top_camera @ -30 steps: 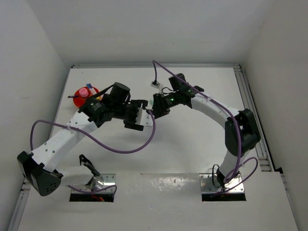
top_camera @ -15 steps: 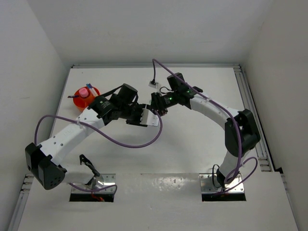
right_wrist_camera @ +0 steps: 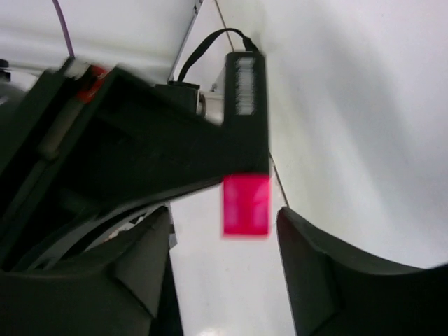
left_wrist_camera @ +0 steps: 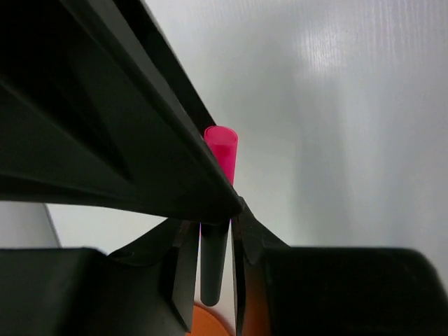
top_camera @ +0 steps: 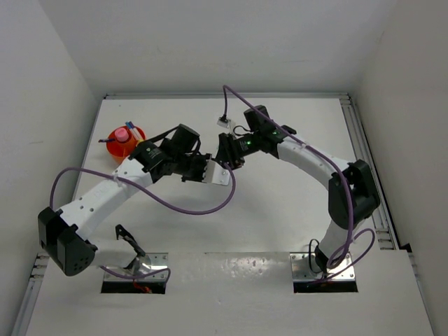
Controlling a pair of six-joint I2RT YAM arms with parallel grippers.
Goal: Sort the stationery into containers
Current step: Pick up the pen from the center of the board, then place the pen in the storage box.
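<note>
Pink-capped highlighter (left_wrist_camera: 221,150): clamped in left fingers (left_wrist_camera: 178,280) above bench (top_camera: 280,210) centre, long axis aimed toward right fingers (right_wrist_camera: 329,273), spread apart either side of pink end. Orange bowl (top_camera: 112,145) sat far left, nearer left arm

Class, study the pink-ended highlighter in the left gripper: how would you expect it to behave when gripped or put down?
Probably stiff: the highlighter juts out straight from the left gripper with no sag. Its round, smooth-looking barrel would likely roll on the table and might slip in a loose pinch. It looks like slim plastic, so it is probably light.
</note>
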